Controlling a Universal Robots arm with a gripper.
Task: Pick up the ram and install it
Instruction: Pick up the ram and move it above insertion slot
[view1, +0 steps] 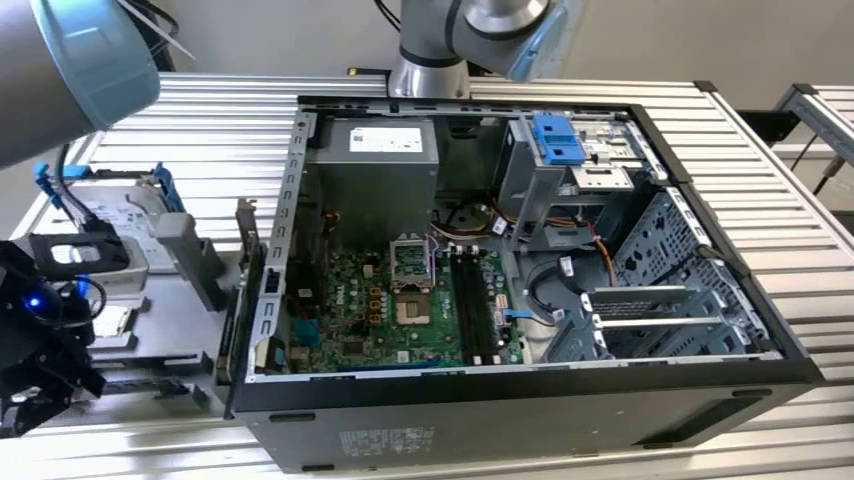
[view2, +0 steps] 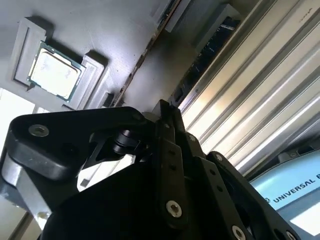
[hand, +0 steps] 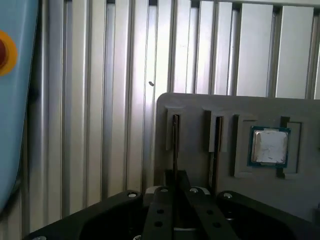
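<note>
The ram (hand: 175, 142) is a thin dark stick standing on edge in a slot of the grey holder tray (hand: 200, 107). In the second wrist view the ram (view2: 145, 55) shows edge-on. My gripper (hand: 176, 175) has its fingers drawn together at the stick's near end, and the stick still sits in its slot. A second ram stick (hand: 218, 145) stands in the neighbouring slot. In the exterior view my gripper (view1: 34, 395) hangs over the tray (view1: 174, 340) at the exterior view's left, beside the open computer case (view1: 534, 375). The dark memory slots (view1: 467, 300) lie on the green motherboard.
A square silver processor chip (hand: 270, 146) rests in a tray pocket past the second stick. A hard drive in a blue bracket (view1: 114, 205) lies further back on the tray. The case's side wall stands between the tray and the motherboard. Ribbed aluminium table (hand: 125, 60) surrounds everything.
</note>
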